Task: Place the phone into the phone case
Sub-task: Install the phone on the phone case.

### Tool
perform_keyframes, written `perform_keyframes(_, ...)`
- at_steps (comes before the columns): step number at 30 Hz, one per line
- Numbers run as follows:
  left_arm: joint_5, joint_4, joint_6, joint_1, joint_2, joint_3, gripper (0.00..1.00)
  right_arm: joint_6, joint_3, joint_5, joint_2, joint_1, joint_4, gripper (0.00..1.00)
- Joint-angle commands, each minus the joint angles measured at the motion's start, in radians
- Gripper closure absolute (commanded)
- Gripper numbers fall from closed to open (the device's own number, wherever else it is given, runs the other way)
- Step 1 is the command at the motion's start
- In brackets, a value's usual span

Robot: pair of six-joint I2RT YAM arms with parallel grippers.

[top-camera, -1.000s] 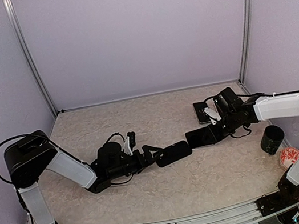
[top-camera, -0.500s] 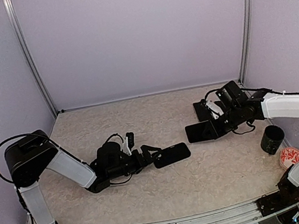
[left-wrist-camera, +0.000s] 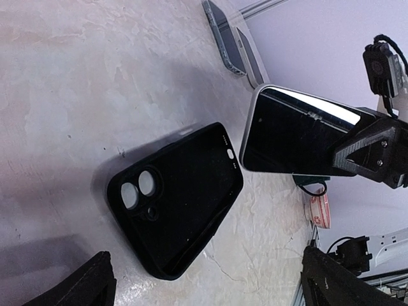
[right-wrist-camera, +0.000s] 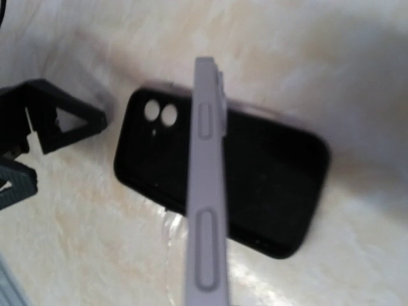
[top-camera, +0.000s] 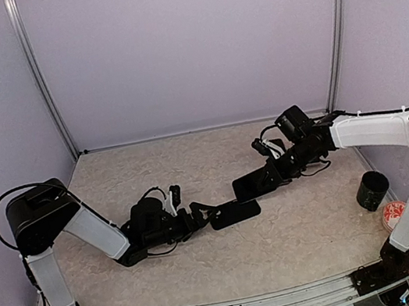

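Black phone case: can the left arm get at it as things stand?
Probably yes: the open left gripper sits just beside the black phone case, nothing between them; the phone in the right gripper hangs over its far side.

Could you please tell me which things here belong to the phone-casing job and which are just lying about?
Job: phone, in the right gripper; black phone case.
Lying about: dark cup; red-patterned disc; two grey slabs at the back.
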Motion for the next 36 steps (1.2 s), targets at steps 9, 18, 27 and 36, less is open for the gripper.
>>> perform_keyframes(9,-0.009,0.043,-0.01,-0.008,-0.012,-0.017,0.01,-0.036,0.159,-0.283,0.203,-0.008,-0.07,1.0)
perform_keyframes(18,-0.008,0.036,-0.005,-0.016,-0.004,0.0,0.01,-0.045,0.166,-0.398,0.325,-0.029,-0.078,1.0)
perform_keyframes(27,-0.01,0.027,-0.005,-0.028,0.019,0.024,0.01,-0.038,0.18,-0.401,0.377,-0.042,-0.085,1.0)
perform_keyframes(36,-0.027,-0.021,0.018,-0.035,0.002,0.047,0.01,0.005,0.154,-0.429,0.445,-0.059,-0.065,1.0)
